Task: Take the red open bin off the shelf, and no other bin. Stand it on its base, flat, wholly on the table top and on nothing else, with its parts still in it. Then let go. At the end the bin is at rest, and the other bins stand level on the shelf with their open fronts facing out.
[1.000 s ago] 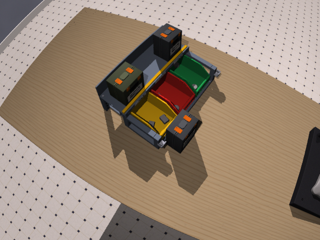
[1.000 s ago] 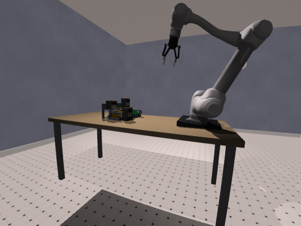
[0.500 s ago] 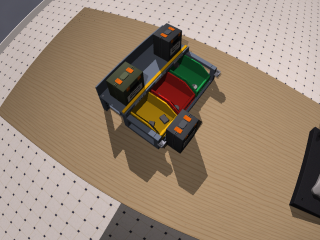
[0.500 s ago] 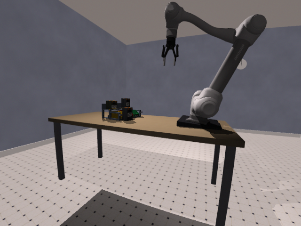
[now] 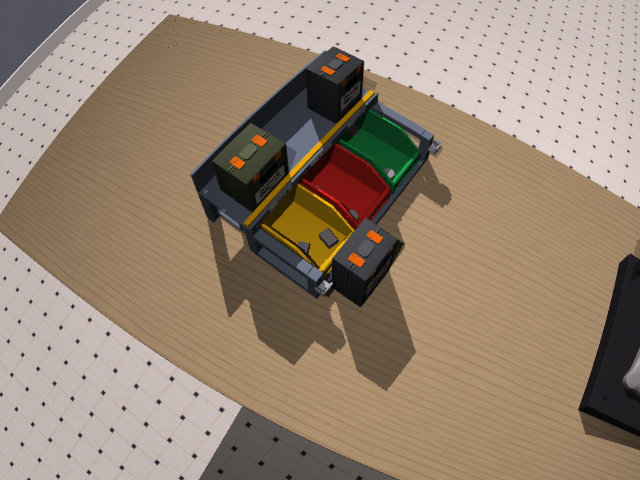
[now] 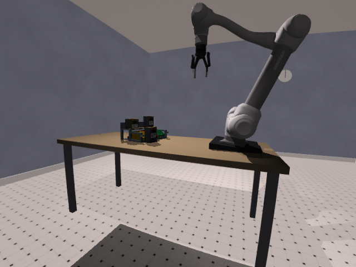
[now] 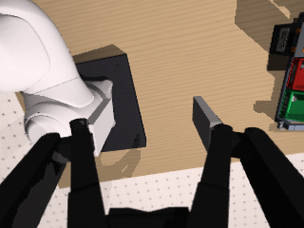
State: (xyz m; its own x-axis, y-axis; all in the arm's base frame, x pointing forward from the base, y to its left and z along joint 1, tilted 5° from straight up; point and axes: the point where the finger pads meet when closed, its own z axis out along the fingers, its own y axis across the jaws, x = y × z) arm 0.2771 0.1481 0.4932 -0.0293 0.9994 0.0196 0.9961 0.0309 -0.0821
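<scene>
One word, "DOOSAN", marks the arm (image 6: 267, 75); the hand (image 6: 200, 77) (image 7: 152, 109) gapes, released.

Gripper (image 6: 200, 77) (image 7: 152, 109) now pointing straight down, was kinda tilted a second ago; arm's upper joints (image 6: 293, 31) shifted too.
</scene>
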